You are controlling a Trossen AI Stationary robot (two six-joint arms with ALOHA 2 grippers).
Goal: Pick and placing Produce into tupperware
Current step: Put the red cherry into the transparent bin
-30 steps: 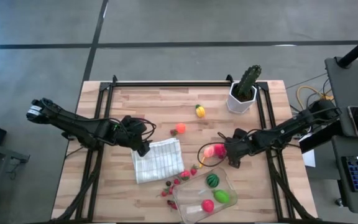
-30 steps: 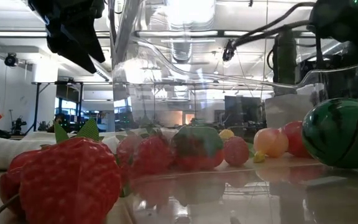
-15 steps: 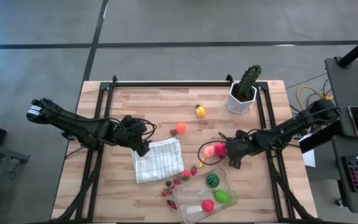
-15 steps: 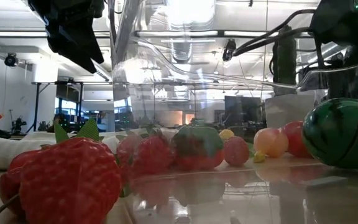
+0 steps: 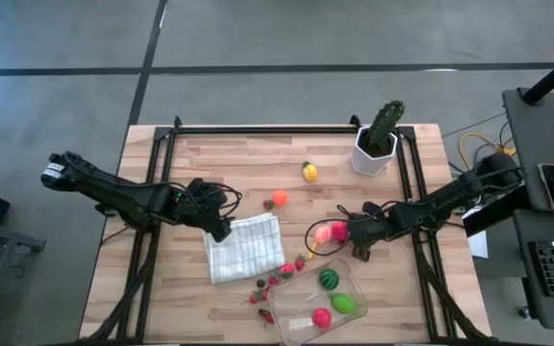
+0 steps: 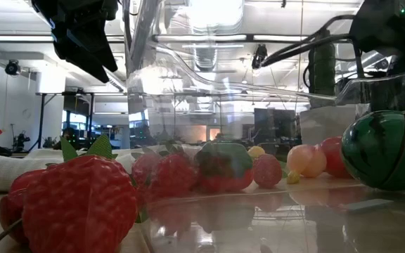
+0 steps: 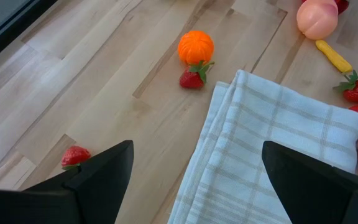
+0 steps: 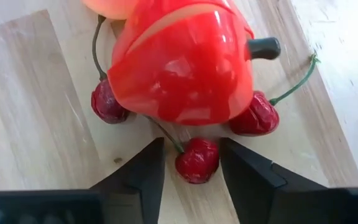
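I see my left gripper [image 5: 221, 227] spread wide above the checked cloth [image 5: 245, 247], grasping nothing. Right of it, loose strawberries [image 5: 287, 270] lie beside the tupperware [image 5: 301, 314], which holds a watermelon [image 5: 328, 279]. Further right, my right gripper [image 8: 190, 163] brackets a cherry [image 8: 197, 159] under the red pepper [image 8: 182, 62], fingers not closed.

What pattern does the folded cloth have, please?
The cloth is white with a faint check, clearest in the left wrist view.
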